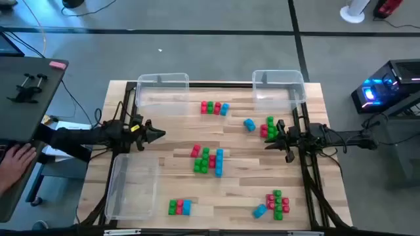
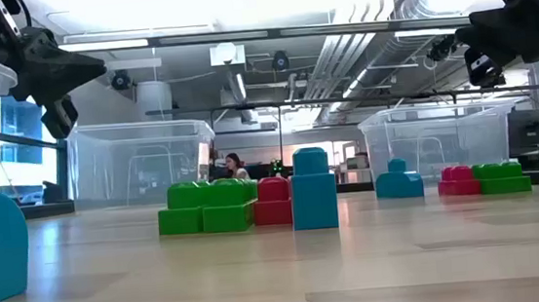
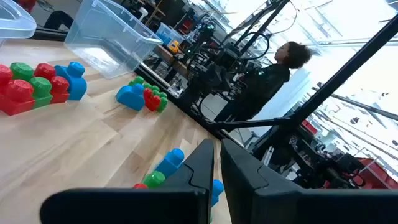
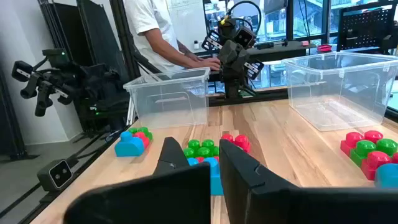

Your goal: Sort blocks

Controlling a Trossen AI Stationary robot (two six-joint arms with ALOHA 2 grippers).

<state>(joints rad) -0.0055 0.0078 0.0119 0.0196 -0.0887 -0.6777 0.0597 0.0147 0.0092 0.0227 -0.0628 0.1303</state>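
The blocks lie in clusters on the wooden table: red, green and blue ones at the far middle, a larger group in the centre, a trio near the front and another group at the front right. A lone blue block sits beside a red-green cluster. My left gripper hovers shut over the table's left side, pointing right, with nothing in it. My right gripper hovers shut just near of the red-green cluster, pointing left. Both stay well above the table in the low view.
Three clear bins stand on the table: far left, far right and near left. A person's hand rests at a desk left of the table. Bare wood lies between the clusters.
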